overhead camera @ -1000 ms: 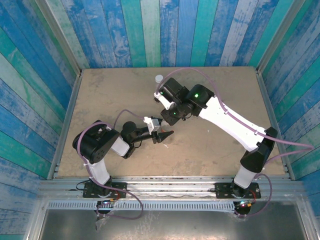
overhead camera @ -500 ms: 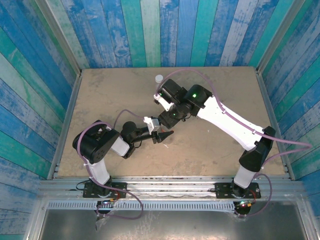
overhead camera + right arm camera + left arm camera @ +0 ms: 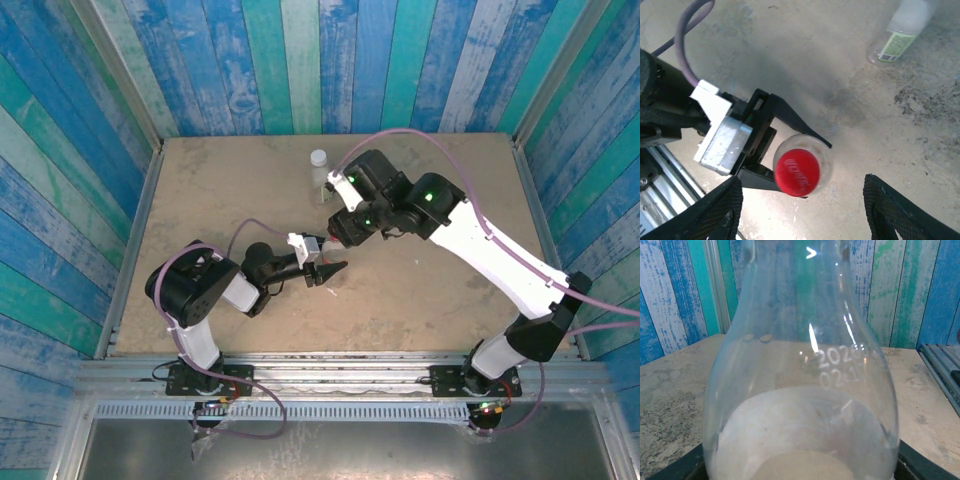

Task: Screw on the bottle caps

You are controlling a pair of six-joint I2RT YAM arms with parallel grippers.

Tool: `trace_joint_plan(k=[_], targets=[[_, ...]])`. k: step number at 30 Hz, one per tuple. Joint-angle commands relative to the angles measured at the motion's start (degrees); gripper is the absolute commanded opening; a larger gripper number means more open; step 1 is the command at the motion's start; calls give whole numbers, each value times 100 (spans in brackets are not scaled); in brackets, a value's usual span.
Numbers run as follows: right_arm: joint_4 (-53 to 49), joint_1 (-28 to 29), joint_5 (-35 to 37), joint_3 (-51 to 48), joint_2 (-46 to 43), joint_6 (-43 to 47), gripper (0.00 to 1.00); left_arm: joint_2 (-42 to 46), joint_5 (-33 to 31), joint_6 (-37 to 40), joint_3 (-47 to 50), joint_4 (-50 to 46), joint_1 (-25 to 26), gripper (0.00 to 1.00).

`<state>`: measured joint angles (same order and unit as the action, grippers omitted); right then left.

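A clear bottle (image 3: pixel 805 365) stands upright in the middle of the table with my left gripper (image 3: pixel 326 268) shut on it. Its black fingers (image 3: pixel 786 116) clasp the body from the side. The red cap (image 3: pixel 797 172) sits on this bottle's neck. My right gripper (image 3: pixel 802 184) hangs above the cap, open, with both fingers wide apart and clear of it. In the top view the right gripper (image 3: pixel 343 226) is just behind the held bottle. The other bottle (image 3: pixel 318 168), with a green-white label (image 3: pixel 894 44), stands at the back with the white cap (image 3: pixel 912 14) on its neck.
Bare tan tabletop (image 3: pixel 430 290) lies around both arms. Blue and green plank walls (image 3: pixel 300 60) close in the back and the sides. A purple cable (image 3: pixel 687 30) runs from the left wrist. A small white scrap (image 3: pixel 332 291) lies in front of the held bottle.
My right arm has swung to the right and its gripper has drawn back from the held bottle, uncovering the white-capped bottle behind. The left arm has stayed still.
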<state>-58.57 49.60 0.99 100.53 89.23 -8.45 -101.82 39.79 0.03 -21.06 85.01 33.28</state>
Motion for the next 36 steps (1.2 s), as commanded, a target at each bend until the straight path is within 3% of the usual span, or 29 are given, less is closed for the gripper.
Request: trace_joint_plan(k=[1, 7, 36], targets=[[203, -125, -134, -143, -20, -97, 58, -57, 31, 19, 1, -390, 21, 63], [204, -205, -221, -198, 75, -66, 49, -40, 31, 27, -2, -415, 23, 63], [47, -279, -425, -471, 297, -69, 38, -32, 49, 41, 21, -433, 21, 63]])
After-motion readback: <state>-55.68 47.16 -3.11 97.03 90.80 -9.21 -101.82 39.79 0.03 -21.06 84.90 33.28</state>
